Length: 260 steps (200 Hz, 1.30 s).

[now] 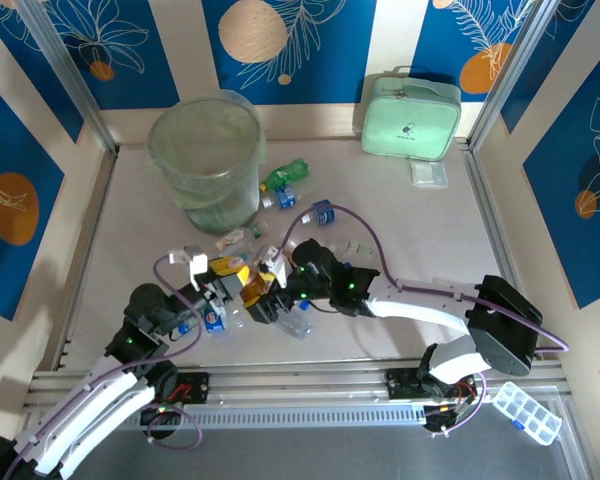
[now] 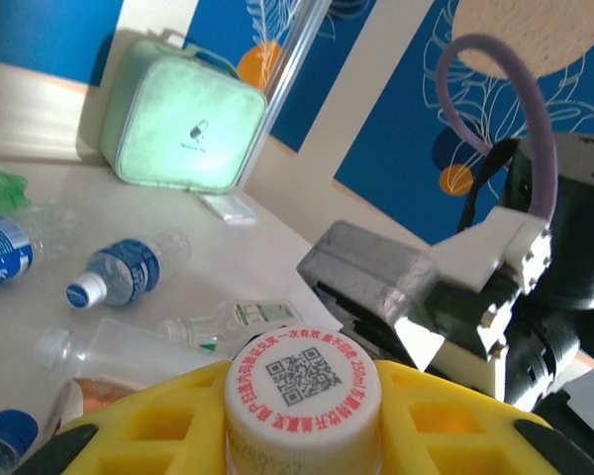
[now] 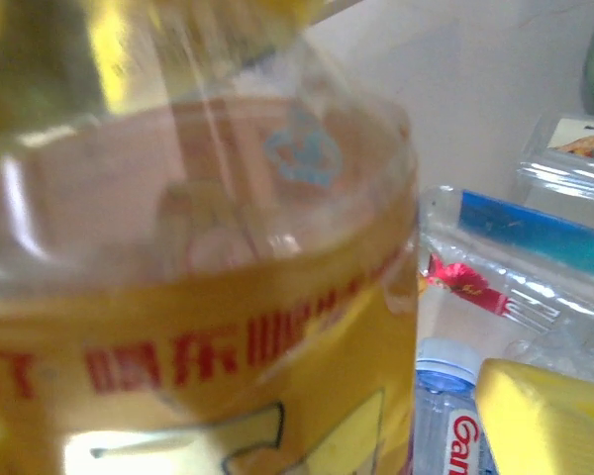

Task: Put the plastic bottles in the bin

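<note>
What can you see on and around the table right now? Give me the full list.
Bin: one, translucent with a pale green liner, far left.
Green bottle: one, beside the bin.
Clear bottles: at least four, mostly blue labels, scattered mid-table.
Amber bottle: one, white cap, yellow label, between the arms.
Case: one, mint green, far right.
Packet: one, clear, in front of the case.
Divided box: one, clear, near right, off the table.
Left arm: yellow jaws closed on the amber bottle's cap.
Right arm: at the same bottle, grip unclear.

Left arm (image 1: 90, 400) and right arm (image 1: 430, 305): white link shells, black joints, green indicator lights (image 1: 352, 284), looping purple cables (image 1: 350, 215); yellow moulded pincer fingers (image 2: 148, 421).
</note>
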Each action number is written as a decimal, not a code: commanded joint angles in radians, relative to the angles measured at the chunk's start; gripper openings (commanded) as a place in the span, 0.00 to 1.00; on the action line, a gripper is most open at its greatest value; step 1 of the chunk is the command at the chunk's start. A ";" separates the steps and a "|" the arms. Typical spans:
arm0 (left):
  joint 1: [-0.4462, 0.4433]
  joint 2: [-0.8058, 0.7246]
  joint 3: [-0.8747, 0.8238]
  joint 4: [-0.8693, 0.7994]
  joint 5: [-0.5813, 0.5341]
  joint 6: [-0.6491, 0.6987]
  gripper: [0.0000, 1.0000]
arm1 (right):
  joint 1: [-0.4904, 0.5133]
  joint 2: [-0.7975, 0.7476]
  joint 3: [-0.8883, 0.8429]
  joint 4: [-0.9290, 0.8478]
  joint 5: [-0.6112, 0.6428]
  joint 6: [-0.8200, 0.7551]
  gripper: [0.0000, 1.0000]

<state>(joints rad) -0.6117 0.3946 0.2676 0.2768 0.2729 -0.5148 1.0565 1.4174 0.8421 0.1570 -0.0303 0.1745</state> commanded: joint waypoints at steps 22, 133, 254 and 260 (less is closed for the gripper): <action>-0.002 -0.111 -0.006 -0.068 -0.108 0.019 0.06 | -0.017 -0.047 0.061 -0.125 0.147 0.034 0.99; -0.002 -0.117 0.000 -0.095 -0.205 0.030 0.06 | -0.157 -0.282 -0.173 0.087 0.236 0.219 0.96; 0.073 0.499 0.702 -0.383 -0.440 -0.048 0.00 | -0.188 -0.404 -0.249 0.061 0.344 0.269 0.96; 0.092 0.539 0.758 -0.393 -0.432 -0.051 0.00 | -0.189 -0.397 -0.245 0.055 0.340 0.268 0.96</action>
<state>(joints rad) -0.5713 0.8242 0.8658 -0.0498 -0.1303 -0.5365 0.8673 1.0176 0.6071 0.2161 0.2821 0.4244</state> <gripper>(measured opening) 0.298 0.961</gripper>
